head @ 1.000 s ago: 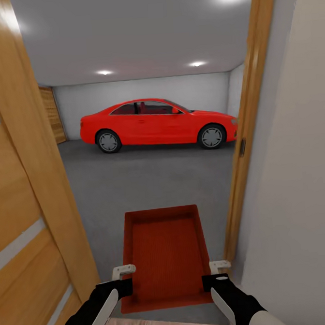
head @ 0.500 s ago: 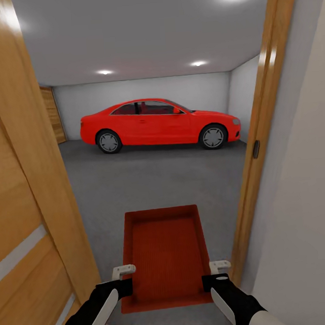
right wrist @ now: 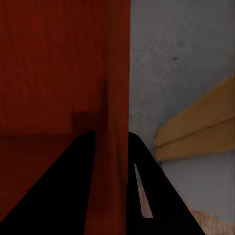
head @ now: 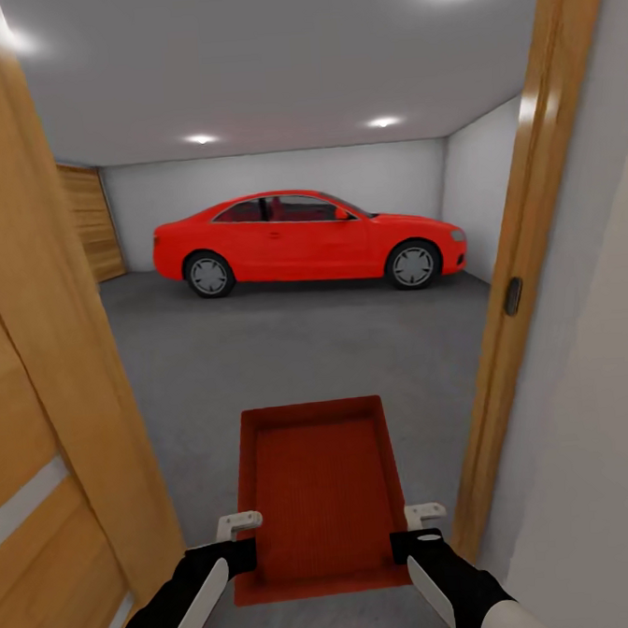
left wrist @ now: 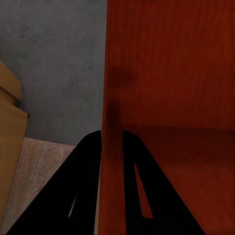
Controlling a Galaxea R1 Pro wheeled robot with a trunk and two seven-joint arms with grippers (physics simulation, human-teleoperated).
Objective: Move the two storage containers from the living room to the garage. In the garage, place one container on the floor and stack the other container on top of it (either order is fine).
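- Doorway frame (head: 526,271) has slid outward since a second ago; camera moved nearer the garage.
- Orange-red, open-top storage container (head: 319,487), ribbed inside, is carried over grey floor (head: 289,353).
- Left gripper (left wrist: 111,139) and right gripper (right wrist: 110,139) each pinch a side wall.

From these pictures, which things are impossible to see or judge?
- Second container: nowhere to be checked.
- Underside of the held container: hidden by its own floor in the head view.
- Car: far side hidden behind its body.
- Garage left part: cut off by the wooden door.
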